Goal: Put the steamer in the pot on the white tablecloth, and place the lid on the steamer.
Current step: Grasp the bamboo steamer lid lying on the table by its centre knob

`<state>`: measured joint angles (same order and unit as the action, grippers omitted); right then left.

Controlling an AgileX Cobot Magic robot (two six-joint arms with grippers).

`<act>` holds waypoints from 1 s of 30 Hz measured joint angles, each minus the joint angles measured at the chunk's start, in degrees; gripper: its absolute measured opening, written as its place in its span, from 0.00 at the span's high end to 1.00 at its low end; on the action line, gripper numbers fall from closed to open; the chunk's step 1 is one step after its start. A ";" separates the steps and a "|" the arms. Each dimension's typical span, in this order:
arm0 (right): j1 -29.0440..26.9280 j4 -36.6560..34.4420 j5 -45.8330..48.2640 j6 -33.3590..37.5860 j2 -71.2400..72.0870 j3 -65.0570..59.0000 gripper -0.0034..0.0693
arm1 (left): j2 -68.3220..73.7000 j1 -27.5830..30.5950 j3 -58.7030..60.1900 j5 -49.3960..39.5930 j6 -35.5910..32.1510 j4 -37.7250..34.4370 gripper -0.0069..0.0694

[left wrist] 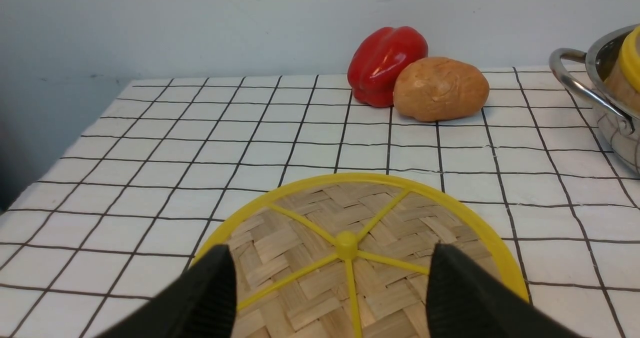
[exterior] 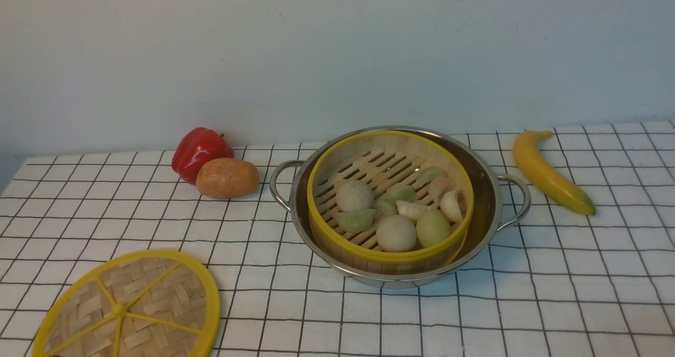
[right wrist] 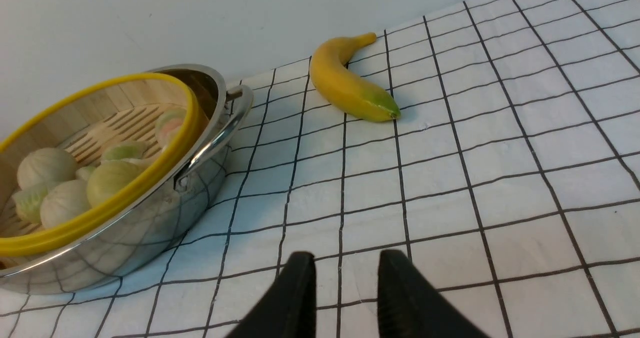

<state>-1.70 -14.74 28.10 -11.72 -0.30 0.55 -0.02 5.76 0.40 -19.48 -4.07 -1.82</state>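
Soft even light, reflections on pot (exterior: pixel 485 199), sharp focus

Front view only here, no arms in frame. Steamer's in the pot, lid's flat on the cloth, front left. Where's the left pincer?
Observer: The left wrist view shows the left pincer open over the lid, straddling the centre knob. Nothing is gripped.
Operator: And the other arm?
Observer: The right wrist view shows the right pincer over bare white tablecloth. It is beside the pot, on the side where the banana lies. Its jaws are slightly apart and empty.
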 joint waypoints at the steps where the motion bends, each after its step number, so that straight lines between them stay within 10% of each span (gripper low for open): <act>1: 0.00 0.00 0.00 0.00 0.00 0.00 0.67 | 0.00 0.00 0.00 0.00 0.00 0.00 0.29; 6: 0.00 0.00 0.01 0.00 0.00 0.00 0.66 | 0.00 0.00 0.01 2.78 0.40 -3.05 0.29; 17: 0.00 -0.16 0.19 -0.04 0.00 0.00 0.62 | 0.00 0.00 -0.28 17.65 8.38 -36.94 0.29; 30: 0.00 -0.16 0.19 -0.04 0.00 0.00 0.62 | -0.16 0.00 -19.70 2.91 -16.21 -32.48 0.29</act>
<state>-1.70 -14.90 28.29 -11.76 -0.30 0.55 -0.18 5.76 -19.29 -16.57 -20.28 -34.30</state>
